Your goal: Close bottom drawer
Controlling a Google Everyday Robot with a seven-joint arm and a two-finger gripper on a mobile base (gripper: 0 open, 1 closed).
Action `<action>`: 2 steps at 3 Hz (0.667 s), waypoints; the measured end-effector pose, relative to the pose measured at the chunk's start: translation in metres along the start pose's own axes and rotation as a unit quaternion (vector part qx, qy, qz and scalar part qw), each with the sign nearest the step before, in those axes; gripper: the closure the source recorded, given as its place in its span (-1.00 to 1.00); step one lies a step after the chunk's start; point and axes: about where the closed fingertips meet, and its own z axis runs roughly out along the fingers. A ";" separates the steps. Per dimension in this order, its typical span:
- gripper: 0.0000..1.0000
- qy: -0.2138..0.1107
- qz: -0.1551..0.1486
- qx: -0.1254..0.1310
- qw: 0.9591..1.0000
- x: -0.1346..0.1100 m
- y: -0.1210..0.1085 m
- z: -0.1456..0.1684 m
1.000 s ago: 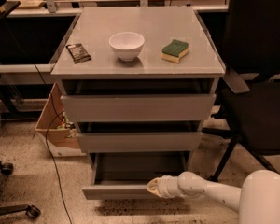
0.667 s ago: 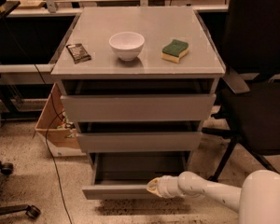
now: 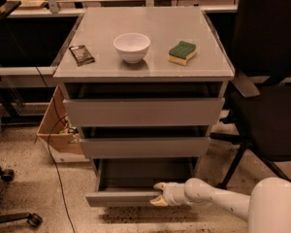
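Camera view, looking down at the front of a grey cabinet point(image 3: 150, 23) with three drawers, standing on a speckled floor point(image 3: 34, 183).

Bottom drawer point(image 3: 121, 198): lowest of the three, at lower centre of the frame. It is pulled out, so its flat grey front stands forward of the two above and its shallow grey tray shows behind it.

Gripper point(image 3: 158, 193): mine, at lower centre, at the bottom drawer's front, right of its middle. Its two cream fingers point(image 3: 159, 184) are spread apart, one by the top edge of the front and one by the lower edge, with the top edge of the front between them. I cannot tell whether they press on it.

Arm point(image 3: 213, 198): white, reaching in from the lower right corner, roughly level, with my rounded white body point(image 3: 276, 210) behind it.

Middle drawer point(image 3: 145, 147) and top drawer point(image 3: 143, 111): wider grey fronts stacked above, each with a dark gap over it.

Cabinet top, upper centre: a white bowl point(image 3: 131, 47) in the middle; a green and yellow sponge point(image 3: 182, 52) to its right; a small dark packet point(image 3: 81, 55) to its left near the edge. All three lie apart.

Surroundings: a black chair point(image 3: 271, 106) at the right edge; a cardboard box point(image 3: 51, 130) on the floor left of the cabinet; a dark cable point(image 3: 56, 164) trailing down past it; a chair wheel point(image 3: 33, 220) at lower left.
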 end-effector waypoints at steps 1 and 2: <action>-1.00 -0.009 -0.011 -0.002 1.000 -0.007 -0.004 0.004; -1.00 -0.014 -0.016 -0.003 1.000 -0.010 -0.005 0.007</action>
